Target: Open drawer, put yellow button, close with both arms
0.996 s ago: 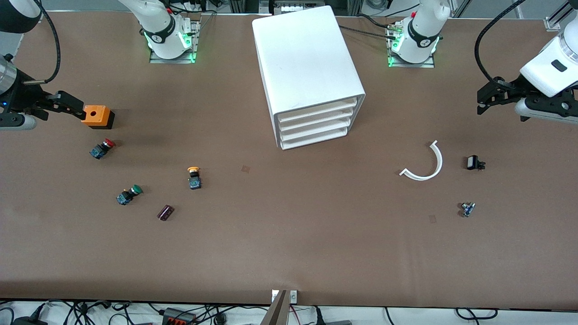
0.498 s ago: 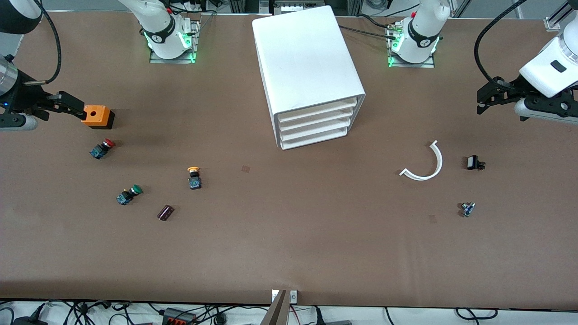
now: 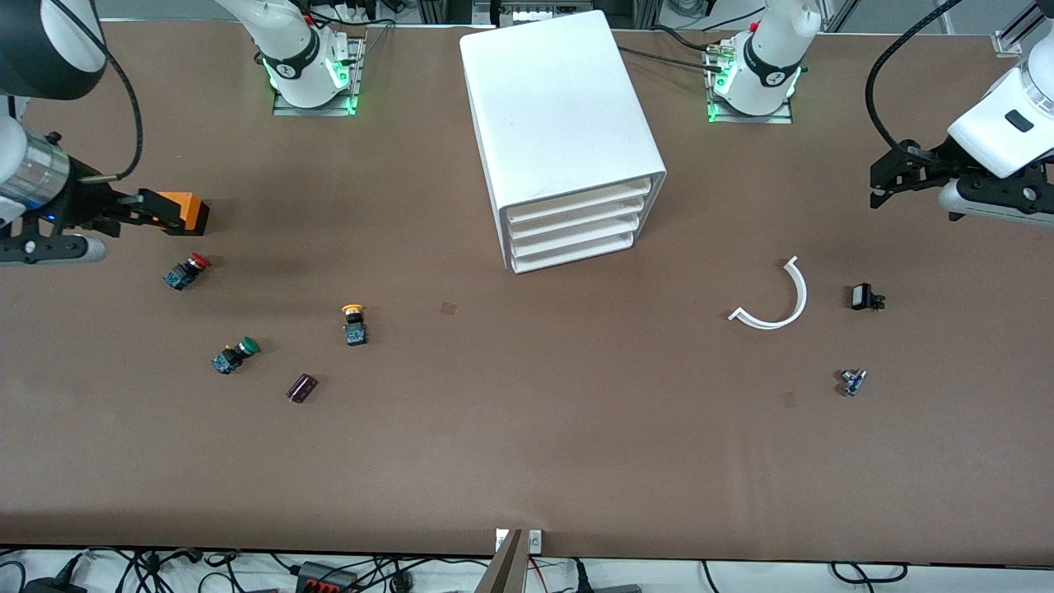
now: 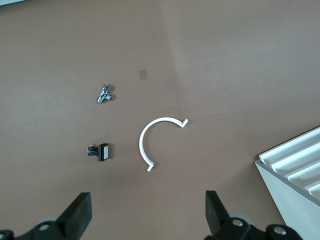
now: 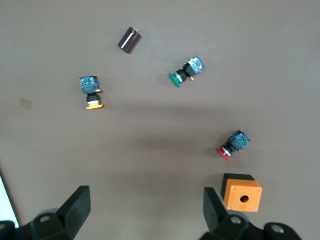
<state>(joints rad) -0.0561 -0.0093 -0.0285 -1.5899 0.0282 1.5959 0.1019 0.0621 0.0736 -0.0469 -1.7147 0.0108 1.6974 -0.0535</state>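
Observation:
The white cabinet point(image 3: 560, 115) stands mid-table near the arm bases, and its topmost drawer point(image 3: 576, 201) is shut like the three below it. The yellow button point(image 3: 353, 322) lies on its side on the table toward the right arm's end; it also shows in the right wrist view point(image 5: 90, 92). My right gripper point(image 3: 160, 211) is open and empty in the air, over the edge of an orange box point(image 3: 191, 211); its own view shows the gap between its fingers point(image 5: 145, 210) bare. My left gripper point(image 3: 891, 178) is open and empty in the air at the left arm's end point(image 4: 147, 215). A corner of the cabinet point(image 4: 295, 165) shows in the left wrist view.
A red button point(image 3: 186, 271), a green button point(image 3: 235, 355) and a dark cylinder point(image 3: 301, 387) lie near the yellow one. A white curved strip point(image 3: 778, 301), a small black part point(image 3: 865, 296) and a small metal part point(image 3: 852, 381) lie toward the left arm's end.
My right gripper has moved toward the cabinet and now covers part of the orange box. The left arm has not moved.

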